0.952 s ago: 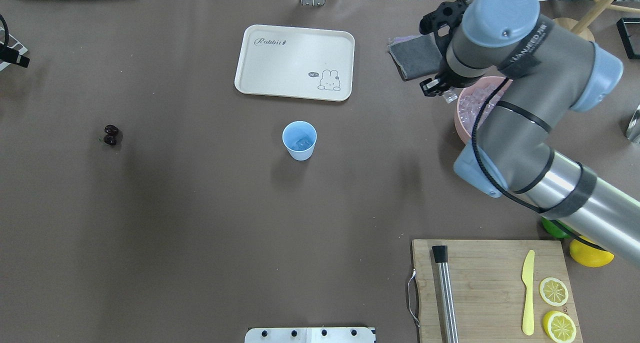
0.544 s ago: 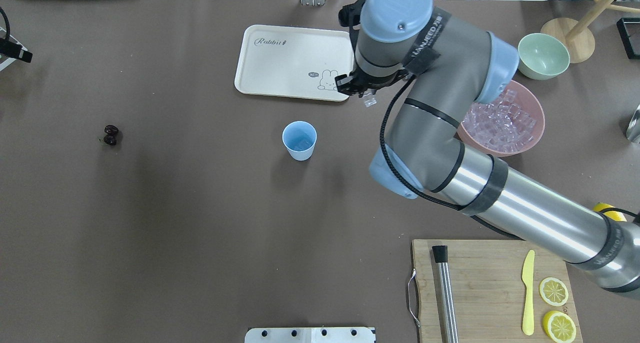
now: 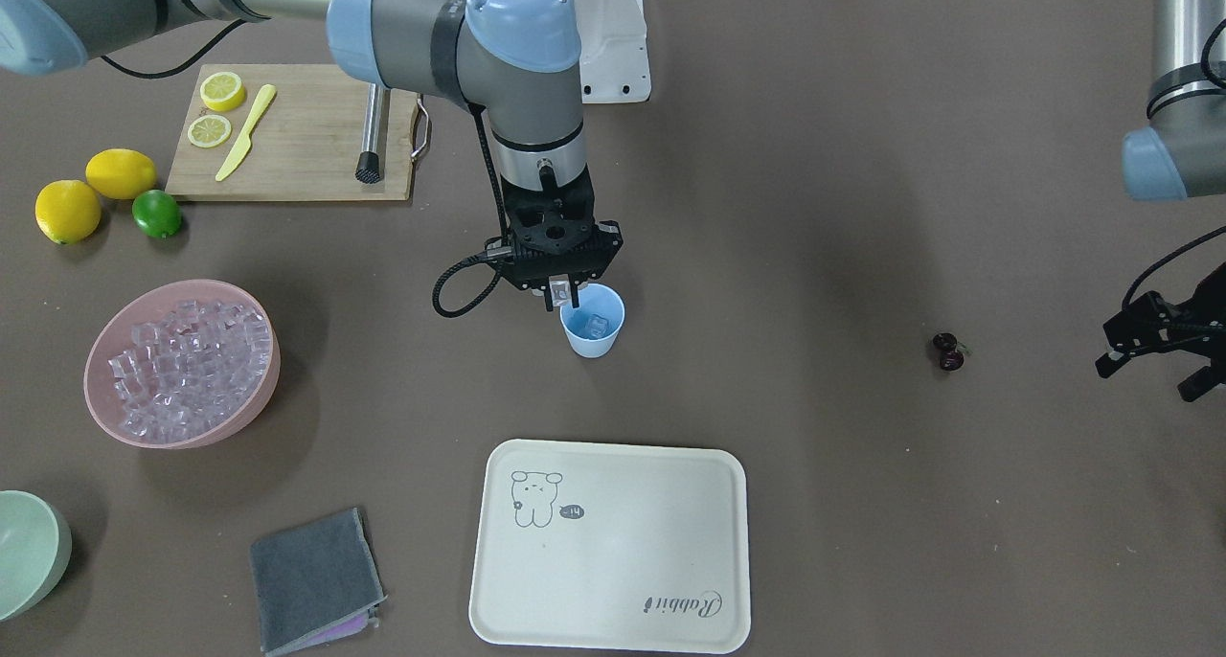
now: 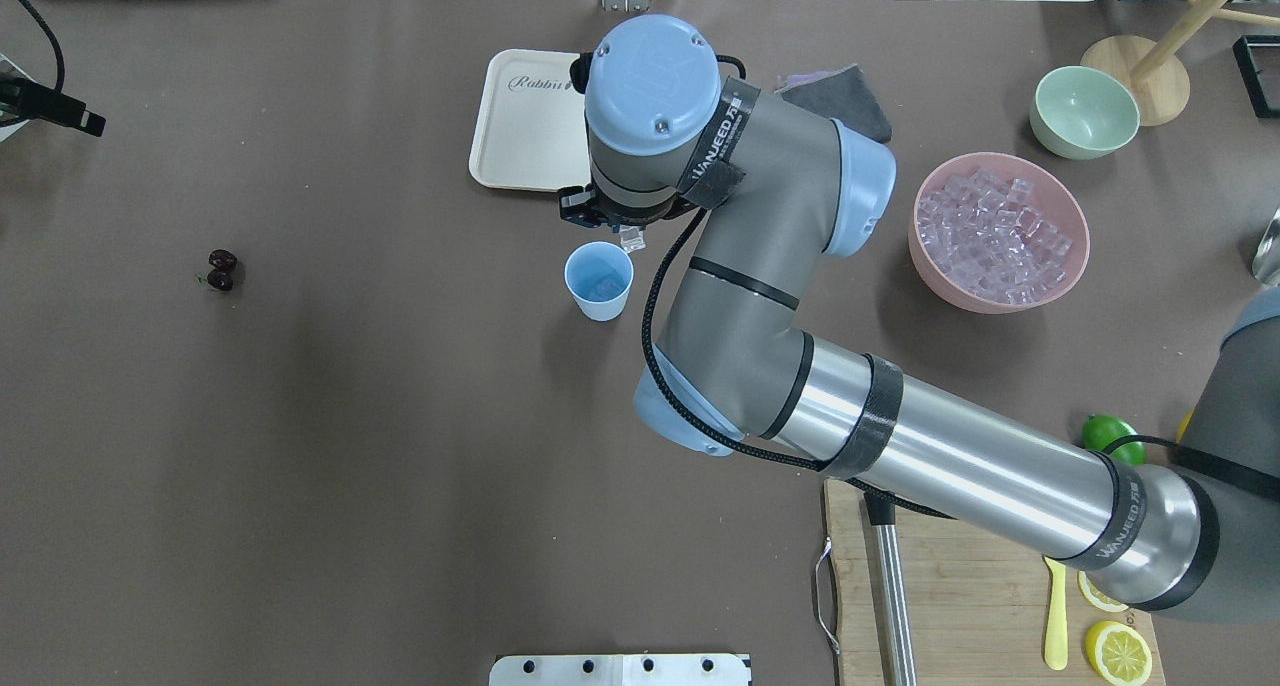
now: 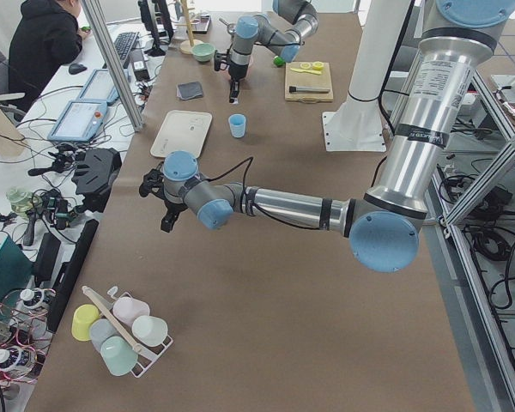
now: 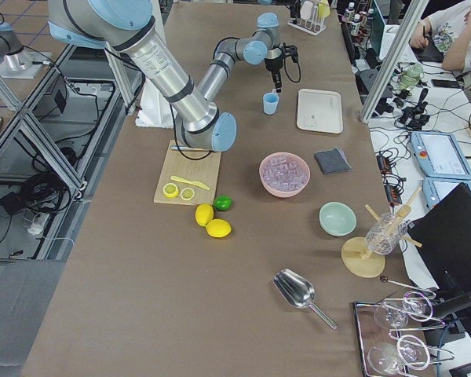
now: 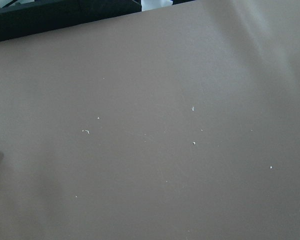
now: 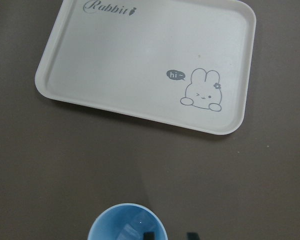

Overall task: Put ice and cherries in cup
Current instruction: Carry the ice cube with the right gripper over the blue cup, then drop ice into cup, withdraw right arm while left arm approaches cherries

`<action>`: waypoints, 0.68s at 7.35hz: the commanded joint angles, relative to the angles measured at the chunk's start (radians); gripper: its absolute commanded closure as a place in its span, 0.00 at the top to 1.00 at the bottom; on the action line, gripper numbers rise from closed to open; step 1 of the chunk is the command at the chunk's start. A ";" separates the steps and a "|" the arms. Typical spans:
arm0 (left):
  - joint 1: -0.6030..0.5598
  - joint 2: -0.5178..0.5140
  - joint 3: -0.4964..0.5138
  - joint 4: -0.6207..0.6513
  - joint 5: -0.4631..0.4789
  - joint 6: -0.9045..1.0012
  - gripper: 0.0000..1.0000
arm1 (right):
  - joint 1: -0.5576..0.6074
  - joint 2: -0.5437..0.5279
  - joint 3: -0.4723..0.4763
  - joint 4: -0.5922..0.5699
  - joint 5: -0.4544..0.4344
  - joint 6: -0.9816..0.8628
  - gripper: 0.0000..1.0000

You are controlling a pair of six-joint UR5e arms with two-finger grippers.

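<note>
1. Right gripper [image 3: 565, 298] hangs just above the blue cup [image 3: 594, 324] at the middle of the front view, clamped on one clear ice cube [image 3: 558, 291].
2. That cup stands upright on the tabletop [image 3: 814, 207] with at least one cube already at its bottom. The rest of the ice fills the pink bowl [image 3: 259, 403] at the left of the same view.
3. In the right wrist view the fingertips [image 8: 149, 235] sit at the bottom edge, one over the cup's mouth and one beyond its right rim. Released from here, the cube would probably clip the rim or miss.
4. A better drop starts with a nudge toward the cup's centre and a descent close to the mouth. The gripper should then part only a little, so the cube falls a short way and neither bounces out nor tips the light cup.
5. Cherries [image 3: 948, 351] lie well apart at the right of the front view, near the left gripper [image 3: 1149, 374], whose fingers are spread and empty.
6. Readable writing:
   - The tray [image 8: 140, 55] reads "Rabbit" in script beside a tiny carrot.
   - Its rabbit drawing has a bubble saying "hi~".
   - A strap [image 4: 715, 146] on the right arm shows white lettering that looks like "VANJEED"; the rest is too small to read.
</note>
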 commanded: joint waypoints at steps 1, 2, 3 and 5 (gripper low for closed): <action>0.011 0.001 0.000 -0.003 0.000 -0.003 0.98 | -0.032 0.067 -0.120 0.070 -0.031 0.030 0.00; 0.011 0.001 -0.003 -0.003 0.000 -0.006 0.98 | -0.043 0.059 -0.117 0.075 -0.039 0.030 0.00; 0.011 0.001 -0.001 -0.003 0.000 -0.006 0.98 | -0.049 0.055 -0.116 0.076 -0.040 0.030 0.00; 0.009 0.001 -0.003 -0.001 0.000 -0.006 0.98 | -0.047 0.044 -0.113 0.076 -0.044 -0.004 0.25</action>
